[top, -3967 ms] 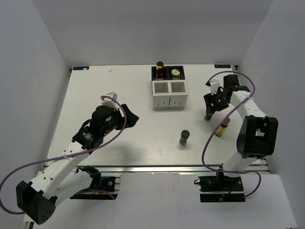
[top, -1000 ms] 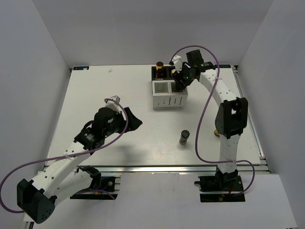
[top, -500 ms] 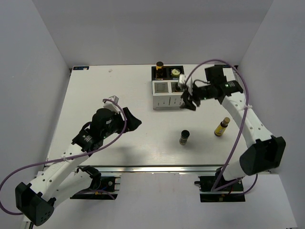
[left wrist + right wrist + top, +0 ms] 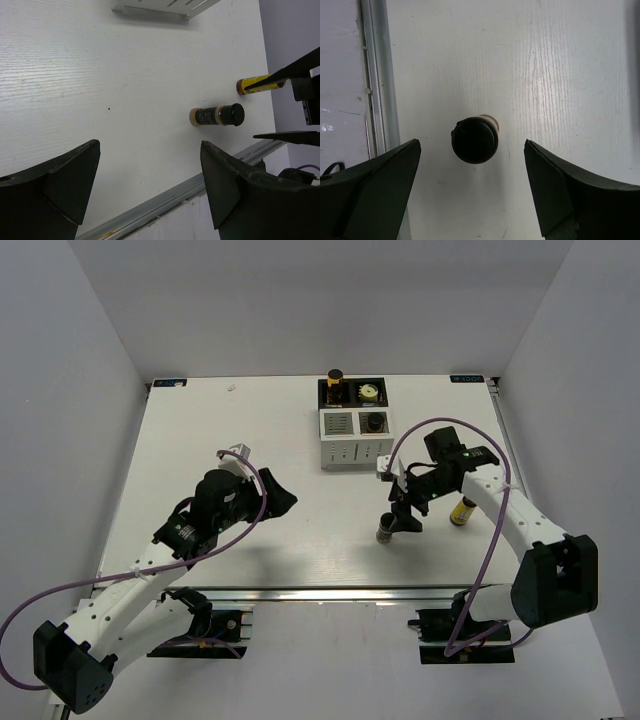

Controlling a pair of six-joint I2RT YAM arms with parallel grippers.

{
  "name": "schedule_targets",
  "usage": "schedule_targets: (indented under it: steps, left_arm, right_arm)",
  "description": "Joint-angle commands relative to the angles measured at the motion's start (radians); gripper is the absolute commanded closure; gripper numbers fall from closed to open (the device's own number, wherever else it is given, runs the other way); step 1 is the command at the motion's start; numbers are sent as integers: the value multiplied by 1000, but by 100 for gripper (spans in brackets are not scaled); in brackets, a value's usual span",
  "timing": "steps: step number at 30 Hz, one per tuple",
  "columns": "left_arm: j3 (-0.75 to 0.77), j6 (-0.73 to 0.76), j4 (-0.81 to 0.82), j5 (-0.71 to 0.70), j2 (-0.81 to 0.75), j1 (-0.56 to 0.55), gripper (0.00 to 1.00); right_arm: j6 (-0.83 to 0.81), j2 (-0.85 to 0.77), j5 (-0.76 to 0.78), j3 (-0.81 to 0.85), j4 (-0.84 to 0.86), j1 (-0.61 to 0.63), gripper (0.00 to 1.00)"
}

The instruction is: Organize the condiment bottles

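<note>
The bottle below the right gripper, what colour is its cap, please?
The cap is black, clearest in the right wrist view.

Partly hidden bottle
From above, the right gripper covers part of the black-capped bottle on the near side of the rack; its label is unreadably small.

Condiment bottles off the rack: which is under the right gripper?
The black-capped brown bottle, centred under the open right gripper; the yellow bottle sits apart.
</note>
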Motion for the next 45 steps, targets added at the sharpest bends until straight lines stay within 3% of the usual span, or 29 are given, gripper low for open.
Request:
schedule_targets:
  steps: [1, 13, 20, 23, 28, 32, 39, 45]
  left_arm:
    - [-9, -2, 14, -6, -23, -5, 9]
    - [-12, -10, 7, -15, -32, -5, 9]
    - [-10, -10, 7, -16, -31, -5, 9]
    - [-10, -10, 5, -16, -29, -5, 9]
    - [-7, -9, 1, -19, -31, -5, 9]
    - [-9, -9, 4, -19, -32, -5, 9]
    - [-6, -5, 7, -15, -26, -5, 9]
    - [-12, -7, -7, -27, -51, -5, 9]
  right_arm:
    - [16, 17, -2, -2, 0, 12, 11]
    - [156, -2, 133, -131, 243, 92, 14]
    - [202, -20, 144, -160, 335, 103, 33]
    - [191, -5, 152, -150, 326, 109, 55]
    - [174, -11, 153, -117, 286, 109, 78]
    - [227, -20, 138, 43, 264, 110, 99]
    - [482, 74, 95, 381, 285, 107, 100]
    - [663, 162, 153, 496, 404, 80, 100]
